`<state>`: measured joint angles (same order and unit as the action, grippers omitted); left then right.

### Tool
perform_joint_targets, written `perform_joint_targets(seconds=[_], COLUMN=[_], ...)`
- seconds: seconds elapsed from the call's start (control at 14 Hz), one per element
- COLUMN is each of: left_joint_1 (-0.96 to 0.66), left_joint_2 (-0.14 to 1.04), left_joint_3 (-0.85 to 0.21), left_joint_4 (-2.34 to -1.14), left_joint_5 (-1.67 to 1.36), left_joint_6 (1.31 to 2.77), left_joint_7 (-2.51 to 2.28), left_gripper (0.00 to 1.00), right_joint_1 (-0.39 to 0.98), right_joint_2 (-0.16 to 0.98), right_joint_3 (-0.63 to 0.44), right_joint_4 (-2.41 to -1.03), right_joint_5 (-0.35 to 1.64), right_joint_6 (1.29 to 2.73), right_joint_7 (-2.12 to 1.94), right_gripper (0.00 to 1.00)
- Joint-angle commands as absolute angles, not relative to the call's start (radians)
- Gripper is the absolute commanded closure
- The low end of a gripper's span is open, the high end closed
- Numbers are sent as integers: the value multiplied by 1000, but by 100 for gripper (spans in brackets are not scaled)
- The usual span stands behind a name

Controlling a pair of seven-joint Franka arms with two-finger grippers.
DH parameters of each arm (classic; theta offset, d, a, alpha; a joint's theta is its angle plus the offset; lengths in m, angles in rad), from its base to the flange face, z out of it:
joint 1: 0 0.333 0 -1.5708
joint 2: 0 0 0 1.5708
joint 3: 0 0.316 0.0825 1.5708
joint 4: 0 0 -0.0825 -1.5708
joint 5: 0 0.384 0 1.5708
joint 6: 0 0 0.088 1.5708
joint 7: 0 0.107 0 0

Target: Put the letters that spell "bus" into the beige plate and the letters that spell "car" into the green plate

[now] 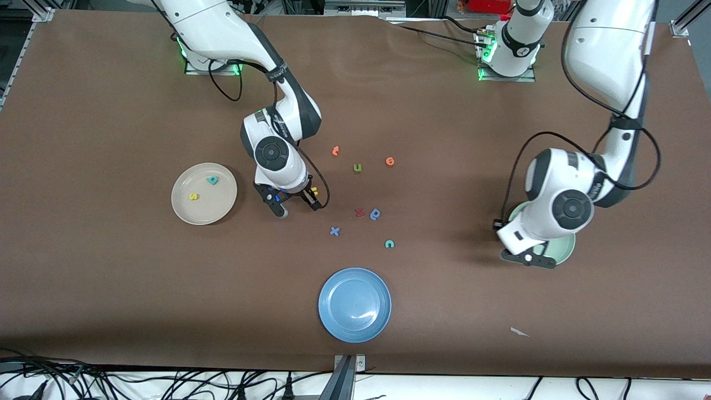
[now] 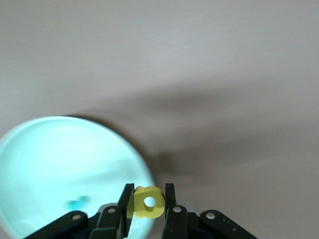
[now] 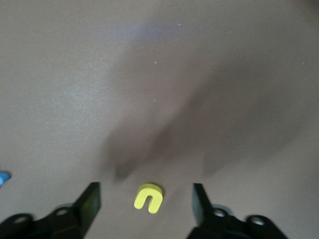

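Beige plate [image 1: 180,208] already carries your teal b [image 1: 212,179] and yellow s [image 1: 193,196]. The right hand [image 3: 147,204] is low over the desk [image 1: 111,111] beside that plate, jaws spread either side of the yellow u [image 3: 148,197]. The left hand [image 2: 149,206] pinches the yellow a [image 2: 148,202] over the green plate [image 2: 50,164] (a small teal blur inside may be the r). The teal c [image 1: 389,243] lies loose near the blue plate [image 1: 354,304].

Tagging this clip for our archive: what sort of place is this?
Most likely a robotics lab bench: two arms bolted to a brown-covered table, cables trailing off its edge, and foam letters like the yellow u between the right hand's jaws.
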<state>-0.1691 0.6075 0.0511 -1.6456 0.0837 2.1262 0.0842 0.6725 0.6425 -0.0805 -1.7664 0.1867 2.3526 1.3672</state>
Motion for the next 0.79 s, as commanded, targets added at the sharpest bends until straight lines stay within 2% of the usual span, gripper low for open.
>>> perform_joint_targets(seconds=[0.0, 0.07, 0.14, 0.21, 0.43, 0.5, 0.64, 0.71], left_joint_1=[-117, -111, -110, -110, -126, -138, -197, -236], left_joint_2=[627, 633, 643, 644, 643, 643, 676, 710], left_joint_3=[40, 40, 38, 38, 31, 28, 14, 14], left_joint_4=[-1646, -1637, -1625, -1623, -1591, -1588, -1548, -1493], left_joint_5=[176, 201, 204, 192, 77, 39, -41, -63], left_joint_6=[2120, 2123, 2123, 2123, 2123, 2123, 2128, 2128], left_joint_7=[222, 251, 262, 261, 187, 154, 37, -36], left_gripper=[91, 81, 23, 0, 0, 0, 0, 0], right_joint_1=[696, 704, 709, 709, 722, 727, 727, 726], right_joint_2=[669, 676, 683, 684, 698, 699, 698, 698], right_joint_3=[-89, -89, -90, -91, -89, -90, -91, -91], right_joint_4=[-1744, -1744, -1744, -1744, -1752, -1752, -1752, -1752], right_joint_5=[178, 179, 181, 181, 179, 179, 178, 176], right_joint_6=[2376, 2378, 2382, 2393, 2419, 2419, 2419, 2418], right_joint_7=[1396, 1396, 1396, 1396, 1397, 1396, 1394, 1387], right_gripper=[37, 37, 37, 37, 40, 48, 80, 91])
